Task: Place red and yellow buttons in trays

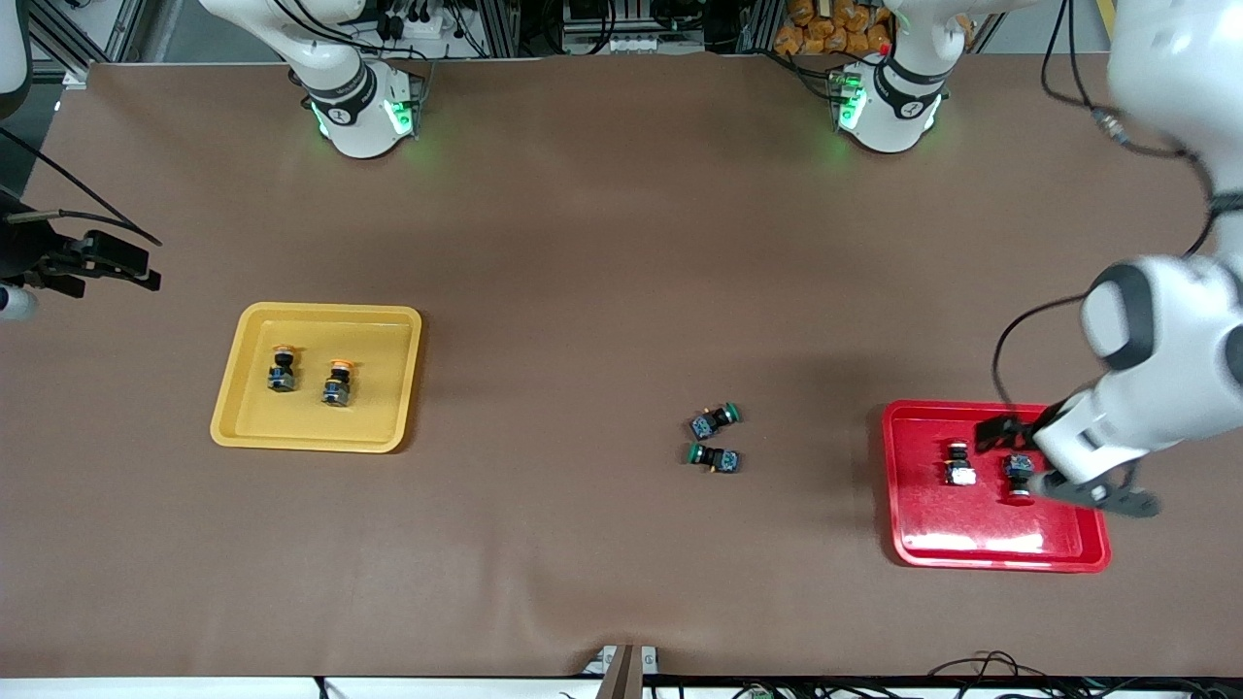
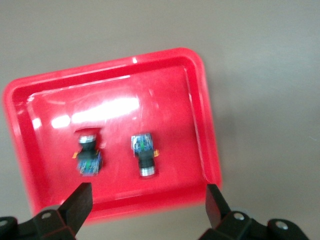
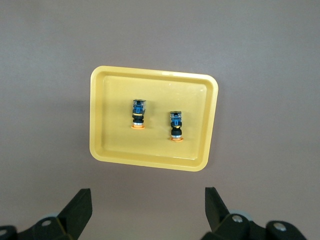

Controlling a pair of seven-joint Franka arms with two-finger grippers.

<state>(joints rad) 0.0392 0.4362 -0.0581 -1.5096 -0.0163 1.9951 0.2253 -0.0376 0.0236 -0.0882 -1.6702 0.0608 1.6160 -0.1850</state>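
left hand [image 1: 1068, 461] open over red tray [image 1: 1000, 549] | two red buttons [image 1: 959, 466] below

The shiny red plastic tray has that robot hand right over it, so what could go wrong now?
The left tool hangs open over the glossy red plastic tray, high above the two tiny red-capped button switches. If it comes down, a finger might nudge one over or shift the tray. The two green-capped switches on the brown table might also get picked by mistake.

Yellow tray [image 1: 228, 408] – orange-capped buttons [image 1: 283, 370]; glossy red tray [image 1: 908, 534] – red-capped ones [image 1: 959, 466]; brown table [image 1: 583, 291].
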